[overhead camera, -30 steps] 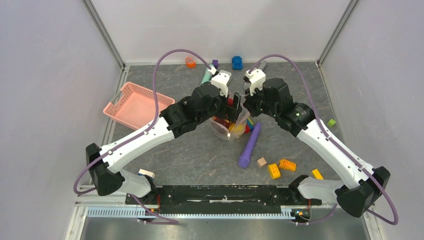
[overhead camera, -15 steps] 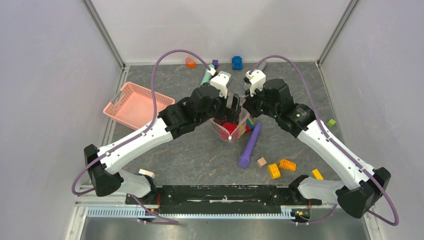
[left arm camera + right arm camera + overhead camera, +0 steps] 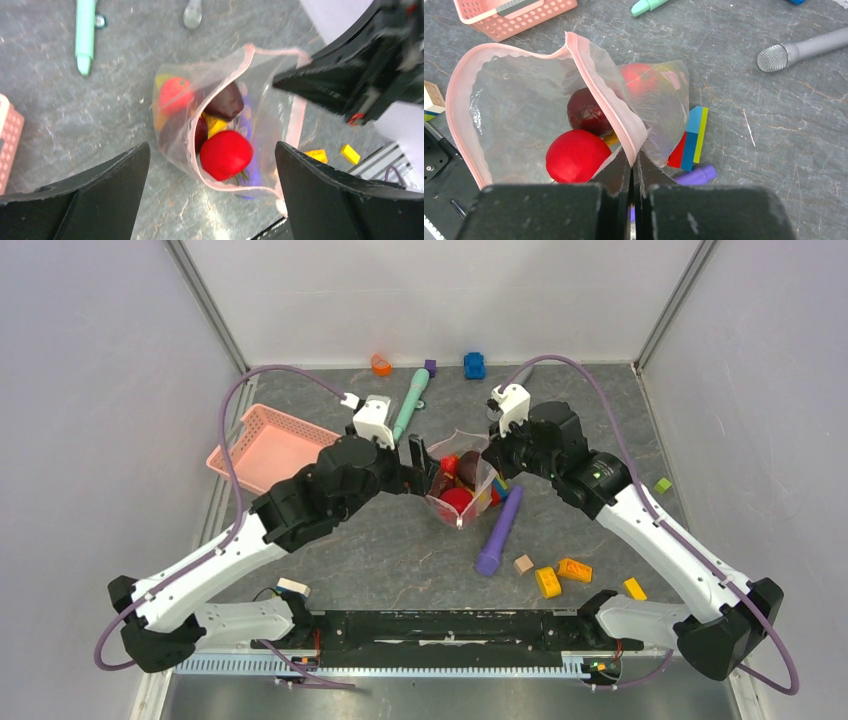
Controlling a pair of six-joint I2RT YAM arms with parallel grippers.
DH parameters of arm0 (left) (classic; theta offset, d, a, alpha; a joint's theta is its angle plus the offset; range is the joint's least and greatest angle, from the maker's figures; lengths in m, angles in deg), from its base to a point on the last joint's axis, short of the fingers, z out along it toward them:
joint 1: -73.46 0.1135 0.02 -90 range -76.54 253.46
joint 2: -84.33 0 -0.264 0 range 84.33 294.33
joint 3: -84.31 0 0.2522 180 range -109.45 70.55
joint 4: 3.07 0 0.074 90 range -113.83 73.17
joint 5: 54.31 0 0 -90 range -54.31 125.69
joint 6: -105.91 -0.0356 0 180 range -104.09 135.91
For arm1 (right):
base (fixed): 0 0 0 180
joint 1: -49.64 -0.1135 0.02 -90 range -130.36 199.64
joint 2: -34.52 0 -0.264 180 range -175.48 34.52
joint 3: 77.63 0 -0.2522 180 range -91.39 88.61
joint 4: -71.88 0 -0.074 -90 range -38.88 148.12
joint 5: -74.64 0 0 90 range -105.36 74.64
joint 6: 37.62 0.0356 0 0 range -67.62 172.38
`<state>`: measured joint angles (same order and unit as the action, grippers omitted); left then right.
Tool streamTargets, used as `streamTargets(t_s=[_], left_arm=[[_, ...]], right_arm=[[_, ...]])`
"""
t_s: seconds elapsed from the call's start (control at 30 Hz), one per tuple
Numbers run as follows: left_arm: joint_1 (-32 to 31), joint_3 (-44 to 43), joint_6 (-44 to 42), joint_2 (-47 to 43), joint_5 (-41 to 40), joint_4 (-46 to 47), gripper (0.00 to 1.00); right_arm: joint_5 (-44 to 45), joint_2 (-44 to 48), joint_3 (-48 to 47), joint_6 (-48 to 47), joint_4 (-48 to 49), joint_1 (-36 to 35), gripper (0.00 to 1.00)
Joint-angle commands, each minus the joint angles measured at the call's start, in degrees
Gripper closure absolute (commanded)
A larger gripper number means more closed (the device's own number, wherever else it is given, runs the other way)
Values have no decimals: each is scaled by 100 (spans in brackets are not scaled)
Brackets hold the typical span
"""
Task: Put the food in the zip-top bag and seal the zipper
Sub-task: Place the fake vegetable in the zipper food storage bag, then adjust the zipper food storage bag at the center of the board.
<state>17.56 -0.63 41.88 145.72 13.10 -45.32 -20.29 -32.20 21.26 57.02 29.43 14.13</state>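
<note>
Left pincer backed off zip-top bag, open; right pincer clamps rim

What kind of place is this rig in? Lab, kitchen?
Likely a lab robot cell, not a home: plain panel walls box in a grey table, with toy blocks and a pink basket scattered as props.

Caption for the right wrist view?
Right hand shut on the zip-top bag at its pink zipper; red and maroon food inside.
</note>
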Motion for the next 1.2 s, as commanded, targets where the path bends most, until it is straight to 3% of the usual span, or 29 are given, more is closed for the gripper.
streamTargets(t_s=[0.0, 0.17, 0.27, 0.4, 0.53, 0.7, 1.07, 1.17], left_arm=[[-26, 462, 693, -104, 195, -330, 0], [-43, 1350, 945, -1006, 1781, 534, 0], [-132, 1580, 965, -1449, 1806, 810, 0], [-342, 1440, 950, -1258, 1716, 598, 0], [-851, 1141, 853, -685, 1218, 376, 0], [-1451, 510, 923, 225, -132, -80, 4], [-1505, 260, 1330, 1000, -2028, -533, 18], [-1506, 143, 1160, 1148, -2124, -526, 30]], right_arm=[[-241, 108, -50, 33, 496, 20, 100], [-555, 27, 27, 641, 1142, 18, 100], [-312, -55, 19, 1144, 1494, 10, 100], [277, -161, 54, 1860, 1780, -46, 100], [854, -230, 65, 2205, 1918, -261, 100], [1100, -158, 156, 2336, 2065, -433, 100], [557, 199, 573, 2247, 2196, -466, 100], [240, 160, 641, 2229, 2184, -464, 100]])
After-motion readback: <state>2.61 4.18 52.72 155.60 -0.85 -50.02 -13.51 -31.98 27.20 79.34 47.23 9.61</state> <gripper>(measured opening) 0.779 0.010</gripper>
